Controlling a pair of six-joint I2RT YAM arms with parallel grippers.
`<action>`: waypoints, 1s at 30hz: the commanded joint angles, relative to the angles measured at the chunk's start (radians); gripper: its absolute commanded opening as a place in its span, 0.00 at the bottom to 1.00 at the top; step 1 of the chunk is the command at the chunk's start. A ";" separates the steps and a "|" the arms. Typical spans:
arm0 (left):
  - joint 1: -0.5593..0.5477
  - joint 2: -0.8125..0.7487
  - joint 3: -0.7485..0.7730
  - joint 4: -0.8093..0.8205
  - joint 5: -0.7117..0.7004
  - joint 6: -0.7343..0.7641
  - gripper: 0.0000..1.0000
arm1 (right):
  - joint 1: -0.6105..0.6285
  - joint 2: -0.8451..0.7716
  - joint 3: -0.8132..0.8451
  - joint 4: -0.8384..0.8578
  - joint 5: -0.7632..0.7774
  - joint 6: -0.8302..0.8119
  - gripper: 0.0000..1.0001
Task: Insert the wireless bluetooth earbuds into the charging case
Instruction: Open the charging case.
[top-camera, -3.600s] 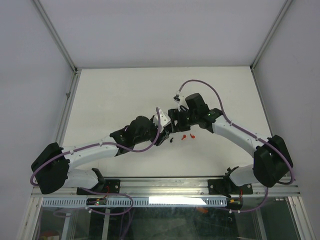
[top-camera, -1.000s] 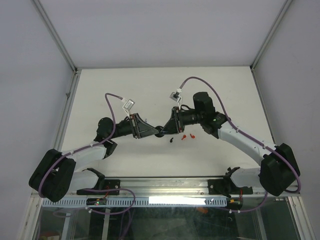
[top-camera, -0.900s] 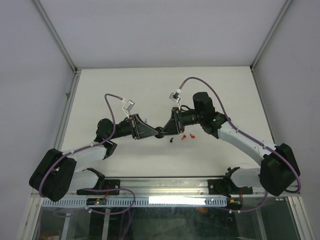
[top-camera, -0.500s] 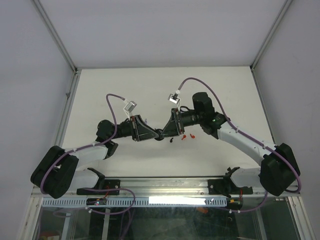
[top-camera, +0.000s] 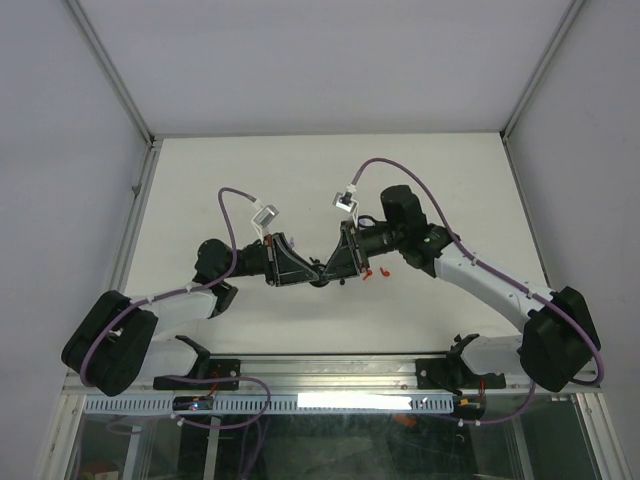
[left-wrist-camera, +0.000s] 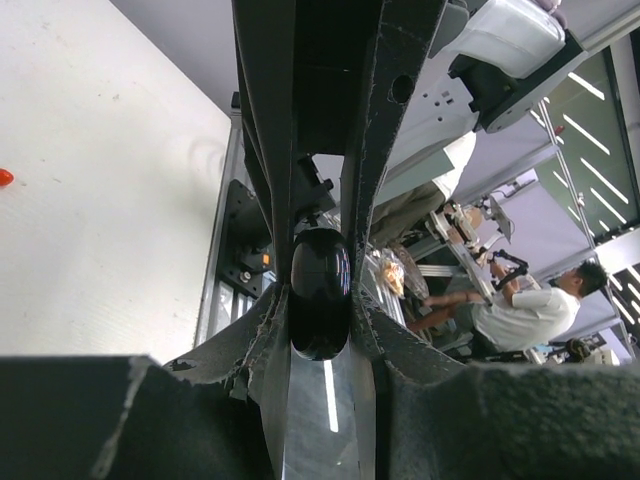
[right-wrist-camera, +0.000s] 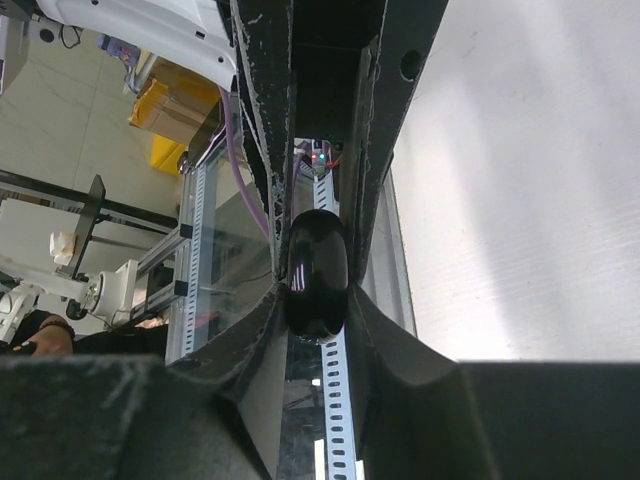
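Grippers meet above the table: left gripper and right gripper both pinch the glossy black charging case edge-on. Red earbuds lie just beside, likely light, hard and slippery, best pinched across the bulb.

Soft, even overhead light makes the matte white table bright in the top view, with only faint shadows. The 2 wrist views show pale reflections on the glossy black oval case; their bottom edges are dark and blurred.
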 joint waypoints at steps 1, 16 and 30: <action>-0.027 -0.062 0.045 0.019 0.056 0.072 0.00 | 0.004 -0.019 0.048 0.003 0.057 -0.055 0.30; -0.027 -0.246 0.073 -0.399 0.045 0.455 0.00 | -0.012 -0.048 0.074 -0.061 0.084 -0.113 0.42; -0.027 -0.267 0.025 -0.337 -0.029 0.516 0.00 | -0.010 -0.037 0.098 -0.080 0.081 -0.122 0.45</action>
